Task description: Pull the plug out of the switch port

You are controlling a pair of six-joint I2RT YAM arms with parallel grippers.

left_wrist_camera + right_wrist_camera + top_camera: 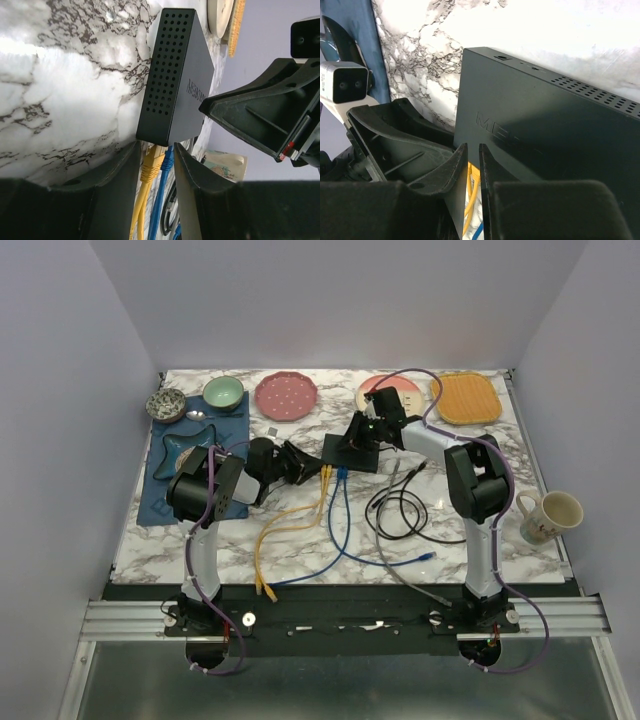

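Observation:
The switch (350, 455) is a flat black box mid-table, with vent holes on its side (172, 75) and raised lettering on its top (545, 130). Two yellow plugs (151, 161) and two blue plugs (167, 156) sit side by side in ports on its near edge. My left gripper (157, 150) comes in from the left (308, 470), its fingers part open beside the yellow plugs. My right gripper (473, 147) rests on the switch's top by the port edge (362, 437). Its jaws stand a narrow slit apart with nothing between them.
Yellow (285, 530) and blue (345, 540) cables trail toward the near edge. A black cable coil (400, 510) lies right of them. A mug (548, 517) stands at the right edge. A blue mat (165, 490), bowls, plates and an orange mat (465, 398) line the back and left.

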